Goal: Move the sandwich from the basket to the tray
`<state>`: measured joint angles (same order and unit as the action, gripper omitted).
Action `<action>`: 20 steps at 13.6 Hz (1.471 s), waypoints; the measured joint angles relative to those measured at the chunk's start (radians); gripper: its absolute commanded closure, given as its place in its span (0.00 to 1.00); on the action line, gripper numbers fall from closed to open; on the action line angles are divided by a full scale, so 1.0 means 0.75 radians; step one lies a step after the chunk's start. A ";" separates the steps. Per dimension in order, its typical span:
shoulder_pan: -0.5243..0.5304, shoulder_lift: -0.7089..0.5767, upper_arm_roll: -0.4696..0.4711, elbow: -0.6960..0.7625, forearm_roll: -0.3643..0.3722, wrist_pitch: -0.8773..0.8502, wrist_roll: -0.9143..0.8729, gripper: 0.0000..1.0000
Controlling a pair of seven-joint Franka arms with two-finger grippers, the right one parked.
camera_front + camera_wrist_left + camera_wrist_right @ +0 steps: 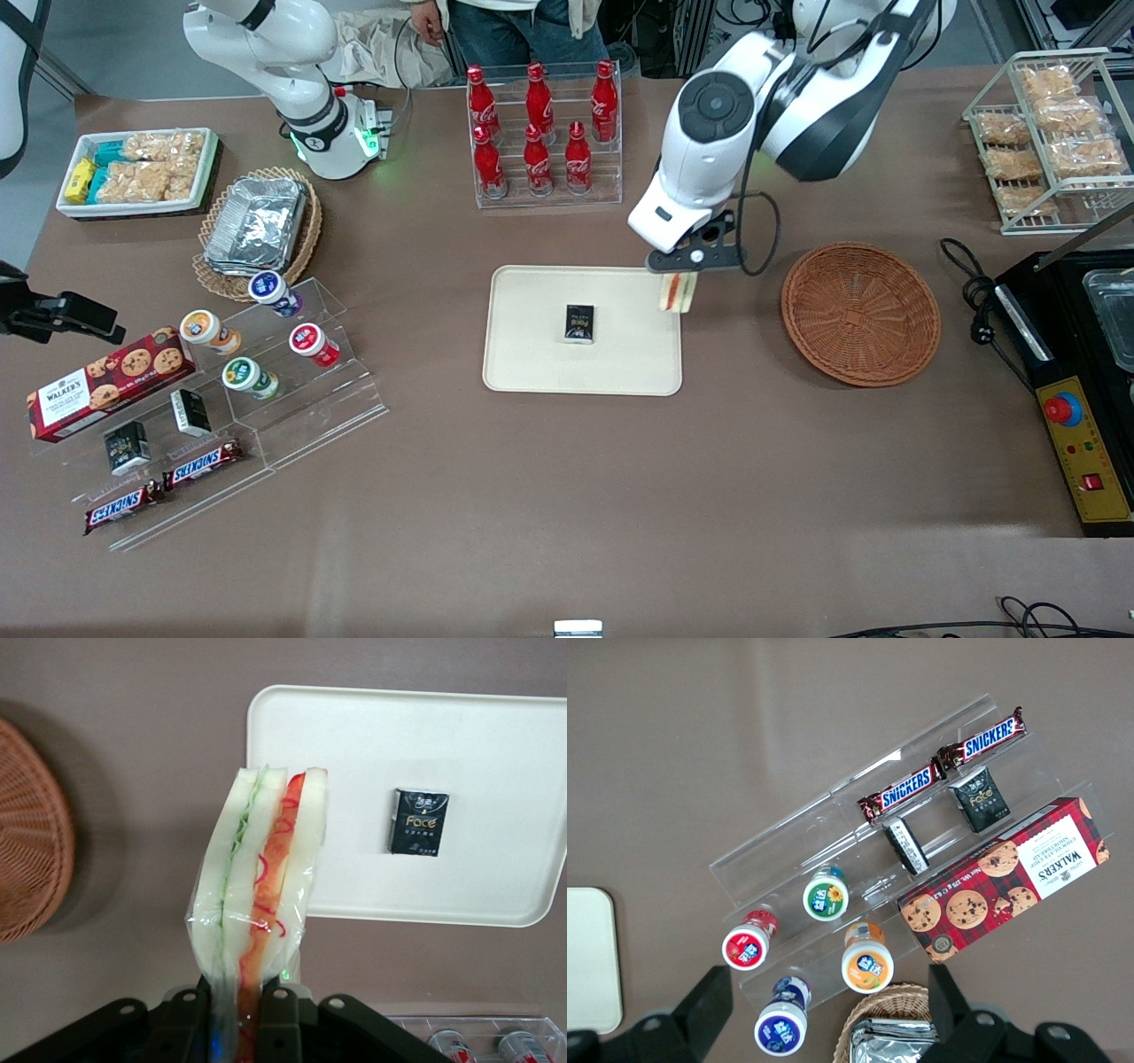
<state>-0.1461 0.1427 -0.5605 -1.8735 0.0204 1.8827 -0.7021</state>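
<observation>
1. The end effector (680, 276) is clamped on the sandwich (678, 292), which hangs below it in clear wrap, held by one end with its filling layers on show in the left wrist view (259, 895).
2. Directly beneath the end effector lies the edge of the tray (532, 372) that faces the basket (860, 314); the sandwich is over that rim, not over the tray's middle. I judge it airborne, though the front view cannot settle this.
3. The basket sits off to the working arm's side of the end effector, well apart from it and with nothing in it, so the carry looks almost done.
4. A small black packet (579, 322) lies on the tray, a short way from the end effector toward the parked arm's end of the desk (567, 496).
5. Risks from here (my reading only):
   - Let go at this spot and the sandwich may land on the rim and tip onto the desk
   - The grip is on one end of a soft wrapped wedge, so it could slide out or swing during a quick sideways move
   - Travelling too far inward would set it on the black packet, leaving it tilted
</observation>
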 measured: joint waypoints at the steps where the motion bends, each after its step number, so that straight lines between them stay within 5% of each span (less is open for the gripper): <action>1: 0.001 0.020 0.000 -0.014 0.004 0.040 0.027 1.00; 9: -0.068 0.231 0.001 -0.215 0.222 0.440 0.012 1.00; 20: -0.085 0.413 0.004 -0.214 0.468 0.496 -0.334 1.00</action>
<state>-0.2095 0.4527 -0.5578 -2.0339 0.3713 2.2545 -0.9523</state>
